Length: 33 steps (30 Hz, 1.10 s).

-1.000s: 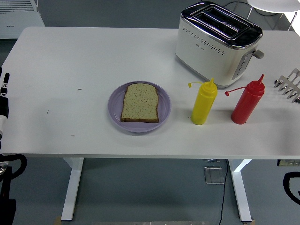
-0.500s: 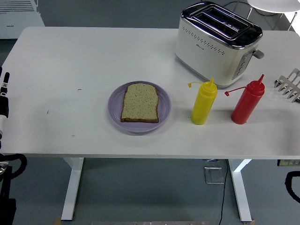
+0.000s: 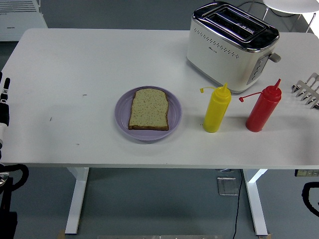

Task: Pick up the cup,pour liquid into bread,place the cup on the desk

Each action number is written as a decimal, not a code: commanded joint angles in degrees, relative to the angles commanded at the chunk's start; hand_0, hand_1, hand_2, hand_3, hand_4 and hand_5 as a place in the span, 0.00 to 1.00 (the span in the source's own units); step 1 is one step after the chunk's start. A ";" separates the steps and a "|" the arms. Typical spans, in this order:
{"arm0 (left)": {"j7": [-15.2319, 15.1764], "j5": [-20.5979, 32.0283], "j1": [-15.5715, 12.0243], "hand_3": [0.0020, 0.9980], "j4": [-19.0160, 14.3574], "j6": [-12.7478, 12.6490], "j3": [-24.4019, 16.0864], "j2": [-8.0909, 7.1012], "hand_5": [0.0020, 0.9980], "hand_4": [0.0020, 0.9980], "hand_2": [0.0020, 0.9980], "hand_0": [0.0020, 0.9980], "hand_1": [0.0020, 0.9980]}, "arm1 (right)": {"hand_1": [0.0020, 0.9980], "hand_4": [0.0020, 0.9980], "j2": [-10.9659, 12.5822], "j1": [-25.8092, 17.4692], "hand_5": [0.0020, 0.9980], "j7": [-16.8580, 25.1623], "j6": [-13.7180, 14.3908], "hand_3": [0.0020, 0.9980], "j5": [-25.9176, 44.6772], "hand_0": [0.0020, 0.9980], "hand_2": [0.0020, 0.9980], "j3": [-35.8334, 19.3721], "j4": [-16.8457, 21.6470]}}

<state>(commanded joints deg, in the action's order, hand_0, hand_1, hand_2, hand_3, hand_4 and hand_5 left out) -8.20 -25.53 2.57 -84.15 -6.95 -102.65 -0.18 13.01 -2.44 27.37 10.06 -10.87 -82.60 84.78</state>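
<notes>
The bread (image 3: 149, 109) lies flat on a purple plate (image 3: 122, 113) near the middle of the white table (image 3: 75, 64), a little toward the near edge. Just right of the plate stands a yellow bottle (image 3: 216, 109), upright, and further right a red bottle (image 3: 262, 107), also upright; the two are apart and each has a small cap hanging at its left. Behind them, at the far right, sits a white toaster (image 3: 230, 46). A metal rack (image 3: 308, 90) shows at the right edge. The left hand (image 3: 4, 107) rests at the left edge, only partly visible, so I cannot tell its fingers. The cup must be one of the two bottles.
</notes>
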 joint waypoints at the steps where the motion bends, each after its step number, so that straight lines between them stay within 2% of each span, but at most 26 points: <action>1: 0.00 -0.01 -0.05 0.72 0.00 -0.01 0.02 -0.01 1.00 0.49 0.73 0.81 0.74 | 0.69 0.58 0.01 -0.04 0.53 -0.02 0.07 0.71 0.08 0.78 0.70 0.01 0.00; 25: 0.12 -0.14 -0.02 0.72 -0.08 0.03 0.09 -0.04 1.00 0.49 0.73 0.81 0.74 | 0.69 0.56 -0.09 0.00 0.54 -0.81 0.36 0.70 -0.52 0.78 0.70 0.58 -0.05; 33: 2.44 -1.06 0.18 0.72 -0.87 -0.49 -0.53 -0.56 1.00 0.49 0.73 0.81 0.74 | 0.69 0.56 -0.06 0.16 0.53 -0.90 0.45 0.70 -0.58 0.78 0.70 0.78 -0.14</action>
<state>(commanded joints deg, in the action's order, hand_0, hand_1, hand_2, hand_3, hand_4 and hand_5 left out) -5.77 -26.59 2.75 -85.03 -7.44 -103.18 -0.74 12.96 -2.28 26.48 10.51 -11.45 -81.82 84.64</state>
